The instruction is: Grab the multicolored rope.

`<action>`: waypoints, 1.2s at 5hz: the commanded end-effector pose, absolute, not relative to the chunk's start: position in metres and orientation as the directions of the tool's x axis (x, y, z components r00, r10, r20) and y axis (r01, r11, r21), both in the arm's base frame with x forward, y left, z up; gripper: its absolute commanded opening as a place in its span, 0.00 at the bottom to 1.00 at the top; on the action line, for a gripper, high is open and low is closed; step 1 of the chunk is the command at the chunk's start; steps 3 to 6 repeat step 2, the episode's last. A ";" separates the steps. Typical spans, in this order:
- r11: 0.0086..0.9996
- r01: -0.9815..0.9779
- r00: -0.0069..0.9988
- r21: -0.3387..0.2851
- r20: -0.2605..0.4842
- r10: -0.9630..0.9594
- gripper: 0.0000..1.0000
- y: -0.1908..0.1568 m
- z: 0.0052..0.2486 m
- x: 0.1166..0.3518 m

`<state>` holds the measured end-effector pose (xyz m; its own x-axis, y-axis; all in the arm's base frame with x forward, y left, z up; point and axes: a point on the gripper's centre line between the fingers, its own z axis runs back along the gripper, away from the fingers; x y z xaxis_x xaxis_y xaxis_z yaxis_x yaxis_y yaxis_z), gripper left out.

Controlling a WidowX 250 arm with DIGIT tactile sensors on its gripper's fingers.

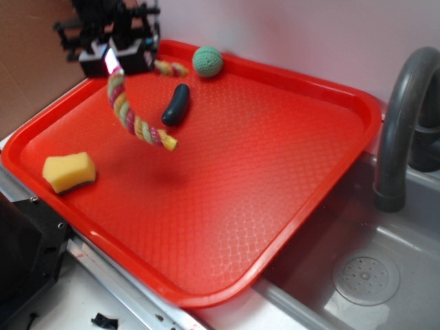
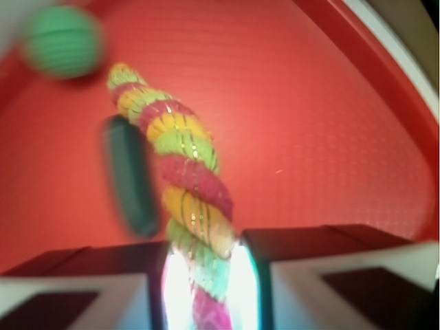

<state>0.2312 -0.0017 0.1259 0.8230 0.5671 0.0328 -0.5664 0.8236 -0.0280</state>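
- I saw the pincer [image 2: 206, 289] clenched on the multicolored rope [image 1: 130, 113], near the middle of it, at the far left corner of the red tray [image 1: 289, 206].
- The rope hung below the pincer in a curve and its free end seemed clear of the tray floor; another long part stuck out behind the pincer.
- The dark green pickle-shaped object [image 1: 176, 104] lay just beside the hanging rope, the green ball [image 1: 207, 61] a little farther, the yellow sponge [image 1: 69, 172] well apart.
- I judged the grab as done, the lift in hand.
- Next move, in my opinion: hold the grip firm and rise slowly, because the rope could swing and slip.
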 end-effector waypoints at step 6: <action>0.936 -0.276 0.921 -0.219 0.217 0.322 0.00 -0.041 0.229 0.186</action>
